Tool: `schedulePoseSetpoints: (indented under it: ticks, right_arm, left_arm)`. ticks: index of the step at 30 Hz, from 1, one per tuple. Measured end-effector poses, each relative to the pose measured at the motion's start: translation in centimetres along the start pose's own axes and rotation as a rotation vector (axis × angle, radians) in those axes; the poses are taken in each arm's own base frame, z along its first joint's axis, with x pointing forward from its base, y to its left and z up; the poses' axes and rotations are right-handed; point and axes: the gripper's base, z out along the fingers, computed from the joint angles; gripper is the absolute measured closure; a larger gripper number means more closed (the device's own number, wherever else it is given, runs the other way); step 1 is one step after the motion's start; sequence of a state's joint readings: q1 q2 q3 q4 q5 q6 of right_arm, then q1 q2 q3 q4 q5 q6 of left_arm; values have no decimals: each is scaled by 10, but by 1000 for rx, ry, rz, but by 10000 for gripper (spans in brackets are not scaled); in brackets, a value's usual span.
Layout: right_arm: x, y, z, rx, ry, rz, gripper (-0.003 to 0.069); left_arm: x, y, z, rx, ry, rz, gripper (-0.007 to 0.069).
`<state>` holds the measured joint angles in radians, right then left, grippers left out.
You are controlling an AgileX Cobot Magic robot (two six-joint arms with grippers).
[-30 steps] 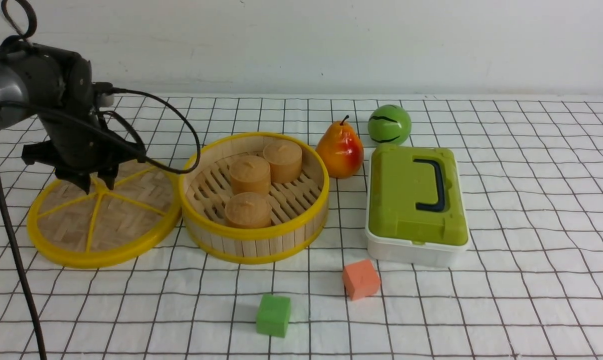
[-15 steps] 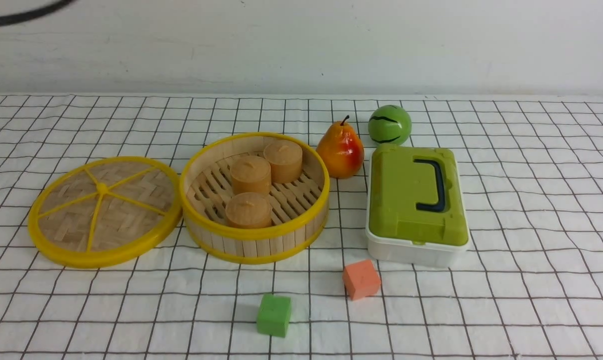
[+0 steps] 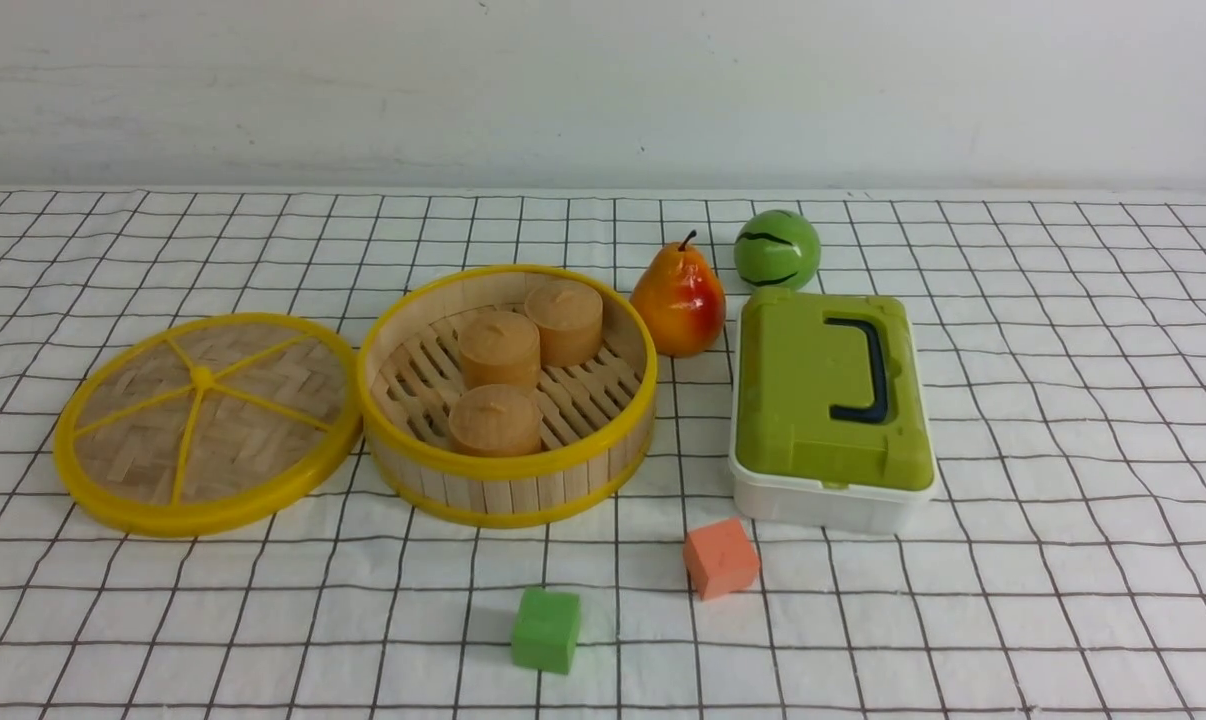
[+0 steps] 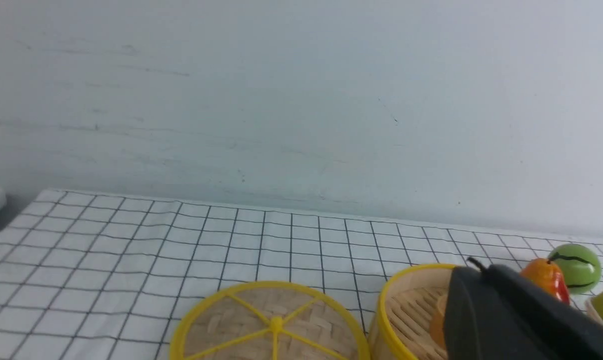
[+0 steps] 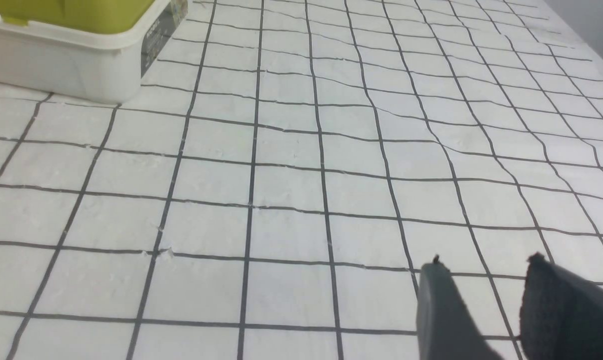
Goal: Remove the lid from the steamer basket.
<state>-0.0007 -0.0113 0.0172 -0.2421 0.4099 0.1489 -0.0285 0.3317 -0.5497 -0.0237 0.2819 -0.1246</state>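
Note:
The lid (image 3: 206,420), a woven bamboo disc with a yellow rim and spokes, lies flat on the checked cloth, its edge against the left side of the steamer basket (image 3: 508,470). The basket is uncovered and holds three round tan cakes (image 3: 500,350). Neither arm shows in the front view. In the left wrist view my left gripper (image 4: 474,268) is shut and empty, raised well above the table, with the lid (image 4: 271,325) and basket (image 4: 406,300) below it. In the right wrist view my right gripper (image 5: 484,262) is open and empty over bare cloth.
A pear (image 3: 678,300) and a green ball (image 3: 777,250) stand behind the basket on the right. A white box with a green lid (image 3: 828,400) sits right of the basket. An orange cube (image 3: 720,557) and a green cube (image 3: 546,628) lie in front.
One second ago my left gripper was down at the lid's central knob. It has let go and pulled back out of the front view. The lid stays on the cloth.

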Motion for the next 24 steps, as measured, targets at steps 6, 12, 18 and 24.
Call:
schedulePoseSetpoints:
  ticks: [6,12,18,24]
  right_arm:
    - [0,0,0,0,0,0,419]
    - [0,0,0,0,0,0,419]
    - [0,0,0,0,0,0,419]
    - [0,0,0,0,0,0,419]
  left_arm:
    - [32,2,-33,45,-83,-98,637]
    - [59,5,-42,65,-103,-143,637]
    - [62,6,-40,55,-115,-117,637]
    - [128,19,-19,7,-44,-27,637]
